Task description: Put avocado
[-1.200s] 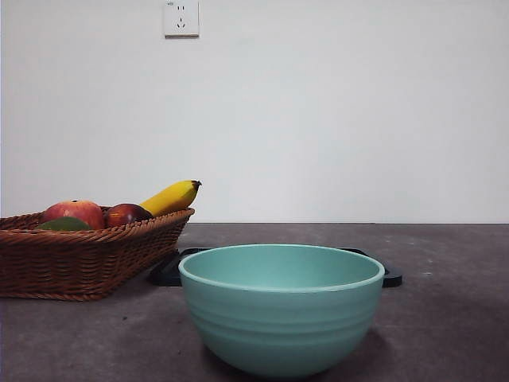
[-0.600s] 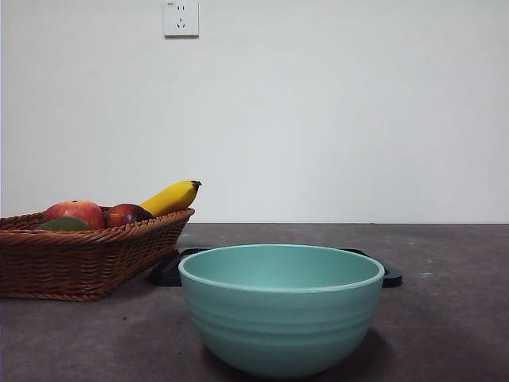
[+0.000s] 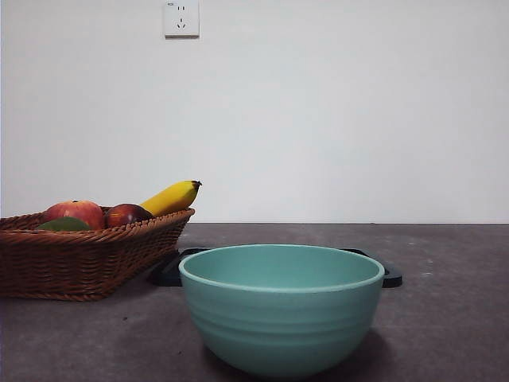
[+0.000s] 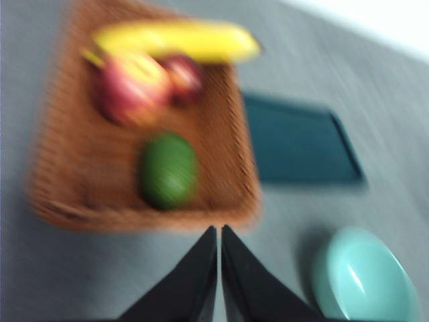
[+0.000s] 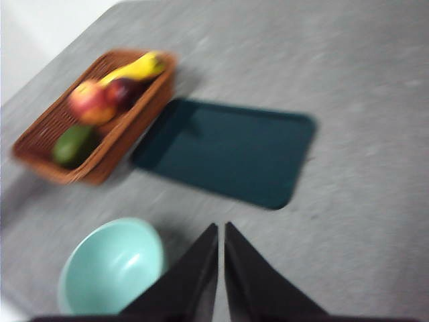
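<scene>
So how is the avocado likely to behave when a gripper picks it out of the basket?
The avocado looks rounded and smooth, so it may slip or roll between narrow jaws. It lies loose on the basket floor, apart from the apple, so a nudge could probably shift it. It looks stiff, not floppy.

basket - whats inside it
The basket holds an avocado, apple, dark red fruit and banana. Whatever lies under them is hidden.

Dark-green avocado [image 4: 168,170], brown woven basket [image 4: 80,181], turquoise bowl [image 3: 281,309].
</scene>
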Controlling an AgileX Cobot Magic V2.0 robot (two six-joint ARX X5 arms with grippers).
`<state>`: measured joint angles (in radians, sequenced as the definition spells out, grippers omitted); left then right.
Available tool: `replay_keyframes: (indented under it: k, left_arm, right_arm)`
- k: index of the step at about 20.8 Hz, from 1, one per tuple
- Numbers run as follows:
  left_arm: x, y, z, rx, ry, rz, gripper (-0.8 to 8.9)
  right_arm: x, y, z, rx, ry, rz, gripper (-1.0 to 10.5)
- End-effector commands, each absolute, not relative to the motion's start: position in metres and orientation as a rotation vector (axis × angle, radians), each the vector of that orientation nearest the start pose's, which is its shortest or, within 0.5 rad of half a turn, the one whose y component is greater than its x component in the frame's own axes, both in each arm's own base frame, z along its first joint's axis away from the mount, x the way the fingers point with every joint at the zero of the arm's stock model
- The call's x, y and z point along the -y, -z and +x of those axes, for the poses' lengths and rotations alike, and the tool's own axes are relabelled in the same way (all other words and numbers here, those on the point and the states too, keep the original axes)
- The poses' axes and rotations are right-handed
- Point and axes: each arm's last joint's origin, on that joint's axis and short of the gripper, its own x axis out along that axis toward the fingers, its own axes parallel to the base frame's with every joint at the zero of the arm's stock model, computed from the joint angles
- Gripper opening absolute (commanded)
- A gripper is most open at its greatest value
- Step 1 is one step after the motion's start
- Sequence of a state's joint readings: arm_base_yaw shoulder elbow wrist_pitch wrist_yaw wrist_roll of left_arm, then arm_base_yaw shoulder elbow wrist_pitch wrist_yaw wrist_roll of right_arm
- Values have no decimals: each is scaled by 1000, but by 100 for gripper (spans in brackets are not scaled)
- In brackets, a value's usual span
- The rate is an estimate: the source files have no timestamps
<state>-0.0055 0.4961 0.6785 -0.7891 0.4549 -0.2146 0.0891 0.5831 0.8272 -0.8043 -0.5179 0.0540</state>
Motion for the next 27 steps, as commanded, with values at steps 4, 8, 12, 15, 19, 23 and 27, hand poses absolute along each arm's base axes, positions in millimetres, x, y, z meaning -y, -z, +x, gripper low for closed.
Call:
replay_keyframes:
  k: [4,8,12,15,19,23,27]
  left_arm:
    - [22,-304,95,-761,597,-236,9]
    - [25,-308,90,-788,641,-209,9]
    - [26,-308,90,-788,648,-204,13]
    - [26,-308,90,-787,648,-205,171]
    - [26,-308,90,-786,647,-207,365]
    - [26,-308,90,-785,647,-207,416]
    - [26,-310,93,-769,627,-217,415]
  right_arm:
    - [-43,-334,107,-706,-772,42,7]
    - [-58,-328,106,-787,-893,-21,7]
    - [-63,-327,104,-798,-934,-37,7]
    - [-63,-327,104,-800,-932,-35,67]
    - [-63,-327,104,-800,-932,-35,265]
    - [-63,-327,104,-800,-932,-34,371]
    - [-63,-327,104,-802,-930,-31,374]
